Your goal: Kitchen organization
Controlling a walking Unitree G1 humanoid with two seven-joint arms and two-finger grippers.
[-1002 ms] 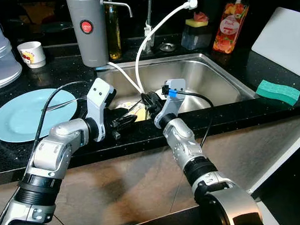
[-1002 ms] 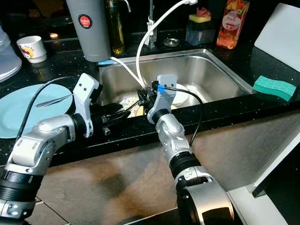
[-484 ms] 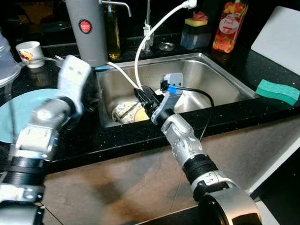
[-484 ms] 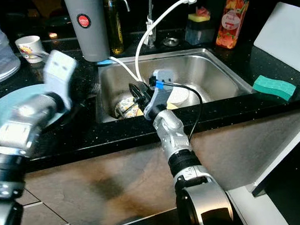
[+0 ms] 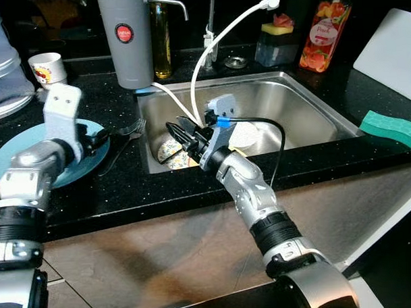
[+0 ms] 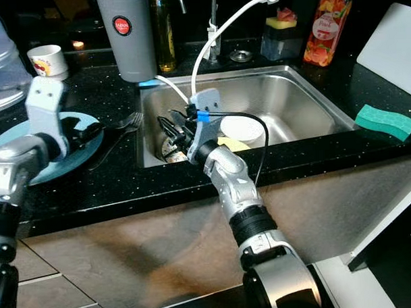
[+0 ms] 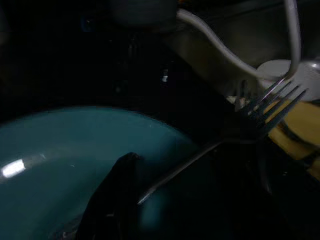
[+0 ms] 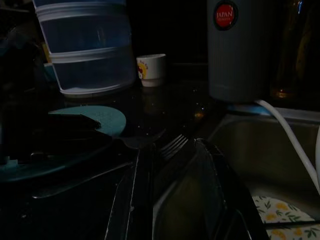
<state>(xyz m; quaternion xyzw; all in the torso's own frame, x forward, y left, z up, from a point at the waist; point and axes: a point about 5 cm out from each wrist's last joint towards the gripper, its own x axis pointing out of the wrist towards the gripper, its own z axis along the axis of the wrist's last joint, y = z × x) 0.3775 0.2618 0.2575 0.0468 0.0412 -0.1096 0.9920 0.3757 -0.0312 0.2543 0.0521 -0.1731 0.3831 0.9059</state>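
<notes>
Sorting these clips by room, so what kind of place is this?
A home kitchen, most likely: a stainless sink set in a black counter, a dish soap bottle and a green sponge.

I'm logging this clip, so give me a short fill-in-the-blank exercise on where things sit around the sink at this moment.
1. The left gripper is over the rim of the ____ plate.
2. The right gripper reaches over the front edge of the ____.
3. The green sponge lies on the counter on the robot's ____ side of the basin.
4. The grey canister bears a round ____ label.

Missing words: blue; sink; right; red
</notes>
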